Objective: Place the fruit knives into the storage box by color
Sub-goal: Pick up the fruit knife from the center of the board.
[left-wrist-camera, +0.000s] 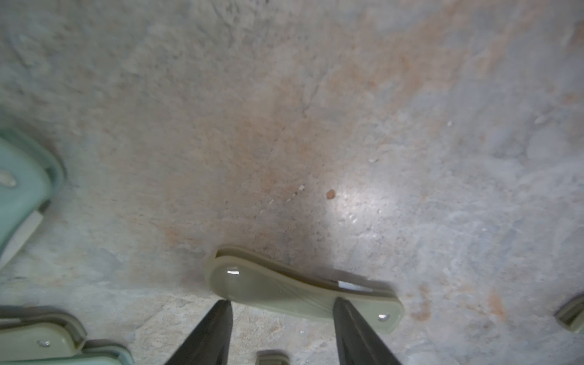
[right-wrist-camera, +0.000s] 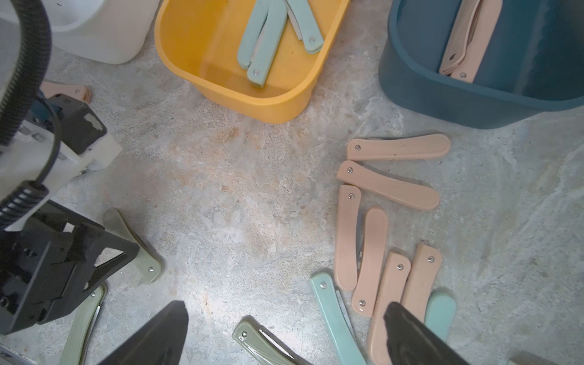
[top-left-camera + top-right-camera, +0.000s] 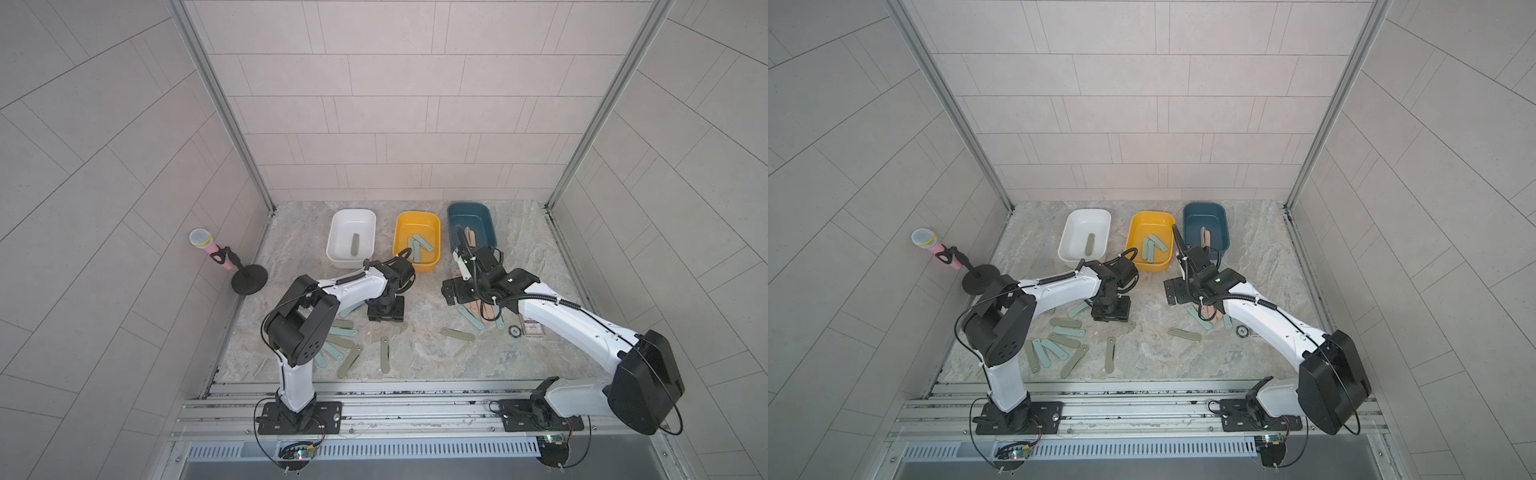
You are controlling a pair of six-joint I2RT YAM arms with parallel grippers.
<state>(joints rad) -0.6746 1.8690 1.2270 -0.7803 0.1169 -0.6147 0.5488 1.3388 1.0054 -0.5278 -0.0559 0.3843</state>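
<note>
My left gripper [image 1: 282, 301] stands open low over the table, its fingertips [image 1: 225, 308] just above an olive-green fruit knife [image 1: 284, 287] that lies flat across them; nothing is gripped. In both top views it hangs in front of the boxes [image 3: 384, 318]. My right gripper [image 2: 284, 308] is wide open above loose knives: an olive one [image 2: 262, 347], a teal one [image 2: 335, 322] and several peach ones [image 2: 379, 221]. The white storage box [image 3: 351, 216] holds one olive knife [image 3: 354, 245], the yellow box [image 3: 415, 215] teal knives [image 3: 417, 249], the blue box [image 3: 469, 205] peach knives [image 3: 471, 237].
More olive and teal knives lie spread at the front left of the table [image 3: 350, 360], with single olive ones mid-table [image 3: 385, 353] [image 3: 457, 333]. A small black disc [image 3: 515, 331] and a printed card [image 3: 534, 328] sit by the right arm. A pink microphone on a stand [image 3: 208, 245] stands left.
</note>
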